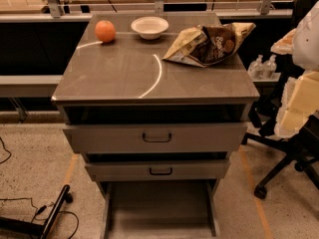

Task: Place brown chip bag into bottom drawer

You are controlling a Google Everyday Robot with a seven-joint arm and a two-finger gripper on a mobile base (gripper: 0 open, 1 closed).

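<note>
The brown chip bag (209, 45) lies crumpled on the back right of the cabinet top (124, 78), dark brown in the middle with tan edges. The bottom drawer (159, 205) is pulled out at floor level, a wide shallow grey tray with nothing in it. Pale segments of my arm (301, 83) show at the right edge, to the right of the bag and apart from it. My gripper also shows in the camera view.
An orange (105, 31) and a white bowl (149, 27) sit at the back of the top. Two grey-fronted drawers (157, 137) with dark handles stand slightly open above. An office chair base (284, 168) is at the right, with cables and a black bar (52, 215) at the lower left.
</note>
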